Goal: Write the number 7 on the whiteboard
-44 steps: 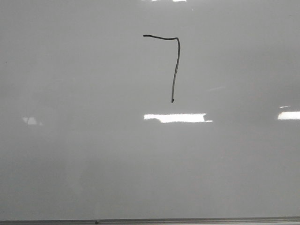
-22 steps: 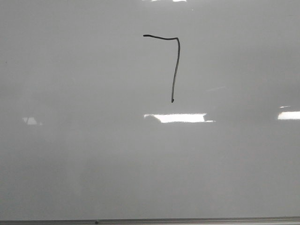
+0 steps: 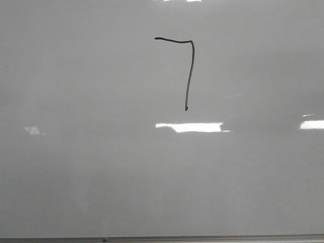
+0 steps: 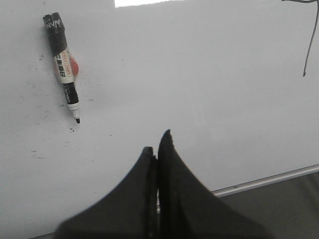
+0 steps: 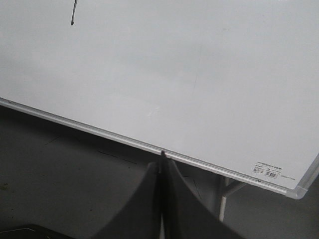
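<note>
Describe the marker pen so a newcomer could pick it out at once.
Start with the whiteboard, the glossy pale surface filling the left wrist view. The marker lies flat on it, well away from the drawn number 7. It has a black cap end, a white labelled barrel with a separate round red thing behind it, and a bare black tip, and is the only pen on the board.

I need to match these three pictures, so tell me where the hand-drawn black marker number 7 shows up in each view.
Front view: the thin black marker number 7 sits complete, upper centre of the glossy pale whiteboard.
Left wrist view: only its long stroke shows, at the picture's edge.
Right wrist view: only the stroke's lower tip shows.
Shared landmark: the stroke's lower end.
</note>
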Motion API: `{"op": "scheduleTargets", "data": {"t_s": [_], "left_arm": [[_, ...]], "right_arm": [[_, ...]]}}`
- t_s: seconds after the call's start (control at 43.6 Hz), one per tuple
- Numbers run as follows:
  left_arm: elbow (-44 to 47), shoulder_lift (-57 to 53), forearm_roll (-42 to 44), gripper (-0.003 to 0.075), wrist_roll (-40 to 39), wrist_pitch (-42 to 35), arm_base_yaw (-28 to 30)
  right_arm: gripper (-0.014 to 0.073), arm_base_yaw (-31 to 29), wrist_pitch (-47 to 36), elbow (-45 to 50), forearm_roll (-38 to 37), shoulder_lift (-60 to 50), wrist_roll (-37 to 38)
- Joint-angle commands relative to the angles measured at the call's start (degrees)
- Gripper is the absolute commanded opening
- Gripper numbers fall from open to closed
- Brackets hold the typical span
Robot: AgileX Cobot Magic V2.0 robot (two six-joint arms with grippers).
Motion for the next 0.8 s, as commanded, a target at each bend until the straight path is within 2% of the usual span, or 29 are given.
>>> {"op": "scheduleTargets", "data": {"t_s": [0.0,0.046,0.115,0.298,0.39,0.642,0.779], "left_arm": [[-1.38,-0.53,0.88,-0.0020,-0.59,-4.03,-0.22],[-0.88,-1.55,3.63,-0.0020,0.03,-4.16,1.39],[1.10,-3.86,3.05,-0.0020,-0.15,-5.27,5.71],[14.92,-13.78,-3.42,-0.0020,4.19,-25.35,15.45],[21.87,-18.07,-3.57,-0.0020,4.19,-31.91,17.31],[36.92,-26.05,-3.44,-0.0020,4.51,-43.92,18.75],[41.70,-29.44,-4.37,-0.0020,4.51,-45.85,20.34]], "right_arm": [[-0.0067,-0.46,-3.37,-1.11,-0.34,0.69,-0.08],[-0.0067,-0.46,-3.37,-1.11,-0.34,0.69,-0.08],[-0.0067,-0.38,-3.37,-1.11,-0.35,0.69,-0.08],[-0.0067,-0.32,-3.37,-1.11,-0.29,0.69,-0.08],[-0.0067,-0.32,-3.37,-1.11,-0.29,0.69,-0.08],[-0.0067,-0.32,-3.37,-1.11,-0.29,0.69,-0.08],[-0.0067,-0.32,-3.37,-1.11,-0.29,0.69,-0.08]]}}
